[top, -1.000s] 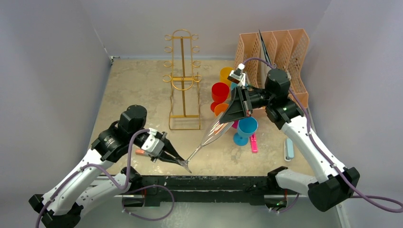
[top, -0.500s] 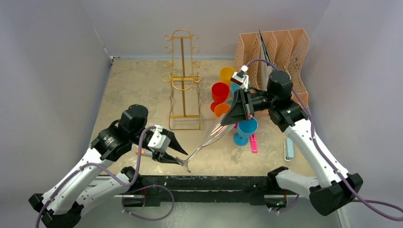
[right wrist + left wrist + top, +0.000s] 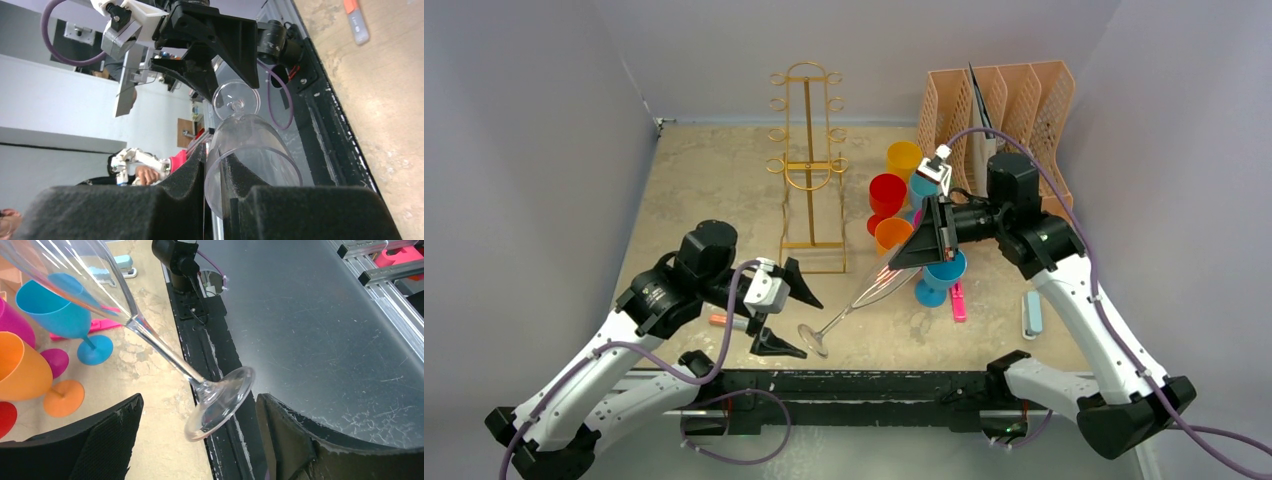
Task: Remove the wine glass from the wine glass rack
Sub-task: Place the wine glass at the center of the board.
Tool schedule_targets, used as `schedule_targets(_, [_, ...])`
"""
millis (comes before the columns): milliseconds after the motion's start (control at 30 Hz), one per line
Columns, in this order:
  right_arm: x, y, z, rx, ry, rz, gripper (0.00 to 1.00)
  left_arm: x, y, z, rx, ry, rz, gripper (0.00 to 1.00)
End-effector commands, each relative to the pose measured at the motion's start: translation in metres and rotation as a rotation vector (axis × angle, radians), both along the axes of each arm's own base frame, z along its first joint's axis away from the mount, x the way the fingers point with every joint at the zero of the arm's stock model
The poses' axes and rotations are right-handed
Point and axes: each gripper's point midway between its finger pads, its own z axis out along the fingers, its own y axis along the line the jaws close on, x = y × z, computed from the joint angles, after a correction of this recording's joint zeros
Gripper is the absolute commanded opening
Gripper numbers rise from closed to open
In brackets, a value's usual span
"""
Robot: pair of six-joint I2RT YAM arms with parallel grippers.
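A clear wine glass (image 3: 871,290) hangs tilted over the table's front, off the gold wire wine glass rack (image 3: 808,170), which stands with bare hooks at the back. My right gripper (image 3: 906,257) is shut on the bowl's rim, one finger inside and one outside the wall (image 3: 250,150); in the right wrist view the gripper (image 3: 217,187) pinches that wall. The glass's round foot (image 3: 220,402) floats between the spread fingers of my left gripper (image 3: 200,440), touching neither. In the top view the left gripper (image 3: 796,322) stands open around the foot.
Coloured plastic goblets crowd beside the right gripper: red (image 3: 887,192), orange (image 3: 903,157), blue (image 3: 943,272). A peach file organiser (image 3: 1009,95) stands at the back right. A pink marker (image 3: 958,301), a pale blue stapler (image 3: 1031,314) and the black front rail (image 3: 864,385) lie nearby.
My left gripper has opened and let go of the glass's foot. The right gripper has barely moved, still holding the rim.
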Motion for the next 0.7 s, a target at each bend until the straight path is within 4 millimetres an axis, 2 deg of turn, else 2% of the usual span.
schedule_targets(0, [-0.002, -0.004, 0.007, -0.032, -0.098, -0.041, 0.0, 0.001, 0.002, 0.002, 0.017, 0.011, 0.019, 0.82])
schedule_targets(133, [0.001, -0.013, -0.006, -0.141, -0.164, -0.108, 0.0, 0.012, 0.005, -0.004, 0.052, -0.009, 0.097, 0.84])
schedule_targets(367, [0.003, -0.037, -0.046, -0.451, -0.368, -0.185, 0.0, 0.066, 0.003, 0.003, 0.018, -0.069, 0.414, 0.86])
schedule_targets(500, [0.007, -0.035, -0.068, -0.632, -0.509, -0.167, 0.0, 0.1, 0.012, 0.007, 0.0, -0.081, 0.631, 0.87])
schedule_targets(667, [0.021, -0.035, -0.085, -0.796, -0.669, -0.186, 0.0, 0.124, 0.023, -0.003, 0.044, -0.045, 0.806, 0.88])
